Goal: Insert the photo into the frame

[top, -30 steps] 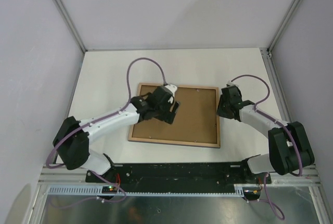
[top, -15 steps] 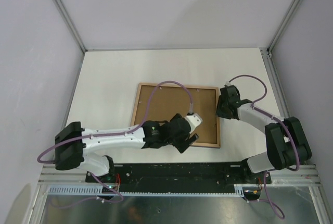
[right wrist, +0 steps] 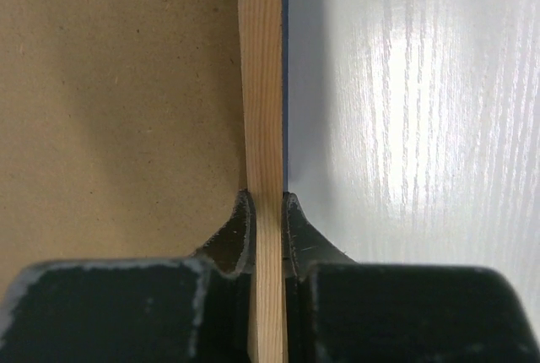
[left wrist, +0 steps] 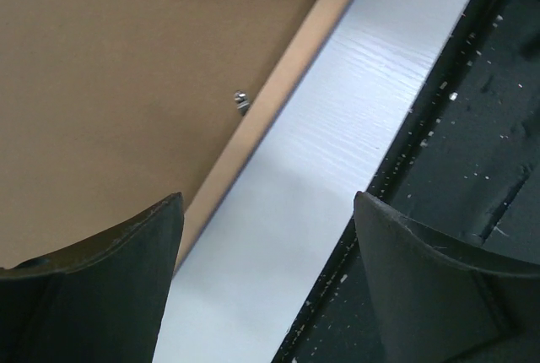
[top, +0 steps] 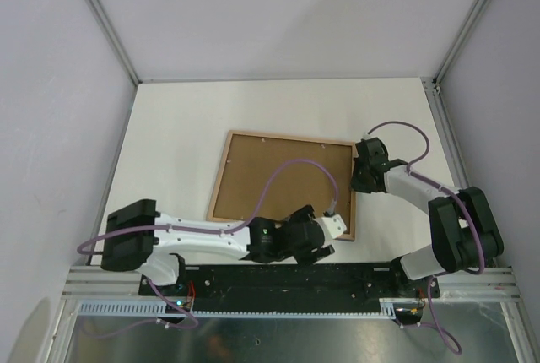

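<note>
From above I see the frame [right wrist: 268, 84] lying flat and back-up on the table [top: 186, 127], set a little askew, with the brown backing board [top: 283, 181] inside it. My right gripper [right wrist: 267, 211] is clamped on the frame's right rail about midway along, one finger on each side of the pale wood. My left gripper [left wrist: 266, 203] hangs over the frame's near right corner with its jaws spread wide and nothing between them. Below it I see the near rail, a small metal tab [left wrist: 241, 101] on the rail's inner edge, a strip of table and the black base rail [left wrist: 472, 127].
</note>
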`<act>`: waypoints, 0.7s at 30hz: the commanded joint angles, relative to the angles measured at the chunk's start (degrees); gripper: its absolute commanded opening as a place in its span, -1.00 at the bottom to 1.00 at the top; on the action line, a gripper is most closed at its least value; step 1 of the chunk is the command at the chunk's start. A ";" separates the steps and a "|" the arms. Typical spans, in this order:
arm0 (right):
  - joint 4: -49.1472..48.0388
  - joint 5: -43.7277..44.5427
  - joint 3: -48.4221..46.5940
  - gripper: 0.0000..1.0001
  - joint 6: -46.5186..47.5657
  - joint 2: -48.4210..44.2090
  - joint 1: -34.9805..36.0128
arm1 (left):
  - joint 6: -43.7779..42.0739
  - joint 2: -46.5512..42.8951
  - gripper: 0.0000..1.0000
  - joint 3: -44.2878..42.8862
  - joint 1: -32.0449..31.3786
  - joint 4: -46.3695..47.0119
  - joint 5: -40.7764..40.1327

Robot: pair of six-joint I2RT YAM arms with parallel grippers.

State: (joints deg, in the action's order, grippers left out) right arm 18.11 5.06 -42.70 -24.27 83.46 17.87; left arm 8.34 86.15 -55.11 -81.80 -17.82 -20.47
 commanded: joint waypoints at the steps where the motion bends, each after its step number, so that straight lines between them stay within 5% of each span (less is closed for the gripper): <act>1: 4.34 2.11 -4.28 -0.99 -0.69 -2.26 -0.19 | -5.27 3.31 0.72 0.10 -4.43 4.65 -6.22; 9: 11.99 1.63 -9.82 -1.00 0.26 -5.82 -0.47 | -12.92 12.22 0.73 -1.16 -9.96 8.99 -21.71; 21: 17.92 0.65 -13.34 -1.00 0.80 -8.90 -0.47 | -28.01 17.52 0.72 5.28 -10.63 29.49 -37.19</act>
State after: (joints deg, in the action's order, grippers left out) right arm 36.14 7.09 -52.27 -23.29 77.62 17.72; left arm -12.84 101.97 -52.34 -92.14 1.26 -50.26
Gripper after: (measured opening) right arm 0.080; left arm 0.864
